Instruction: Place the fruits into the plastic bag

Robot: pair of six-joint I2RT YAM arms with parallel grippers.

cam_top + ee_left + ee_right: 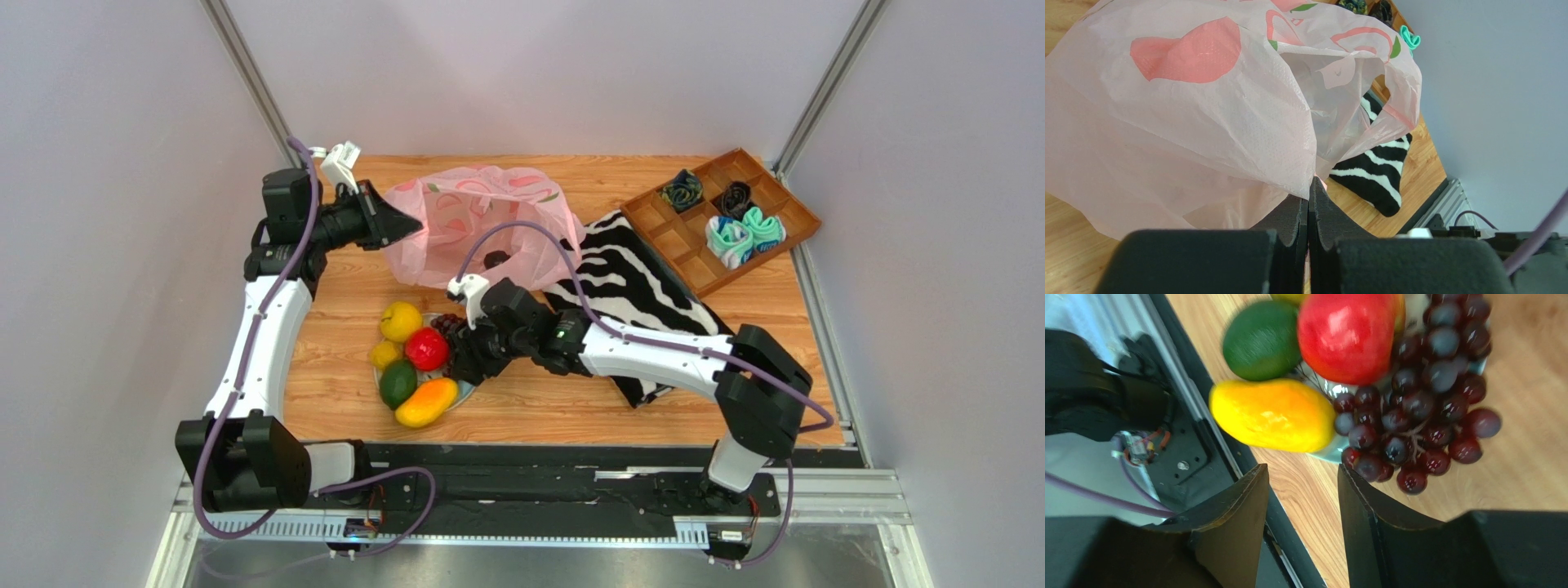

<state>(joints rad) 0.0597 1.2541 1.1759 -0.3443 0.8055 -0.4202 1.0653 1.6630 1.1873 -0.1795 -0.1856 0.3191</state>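
The pink plastic bag (478, 221) lies at the back middle of the table, mouth toward the front. My left gripper (411, 223) is shut on its left edge; in the left wrist view the film (1198, 110) is pinched between the closed fingers of that gripper (1310, 184). The fruits lie in a pile at the front: a lemon (400, 321), a second lemon (385, 355), red fruit (427, 349), green fruit (398, 384) and mango (427, 402). My right gripper (466, 355) hovers open and empty over the grape bunch (1413, 410), beside the mango (1272, 414).
A zebra-striped cloth (638, 288) lies right of the bag, under my right arm. A wooden compartment tray (785, 202) with rolled cloth bundles stands at the back right. The fruits rest on a clear plate (1333, 452). The black base rail (552, 459) runs along the near edge.
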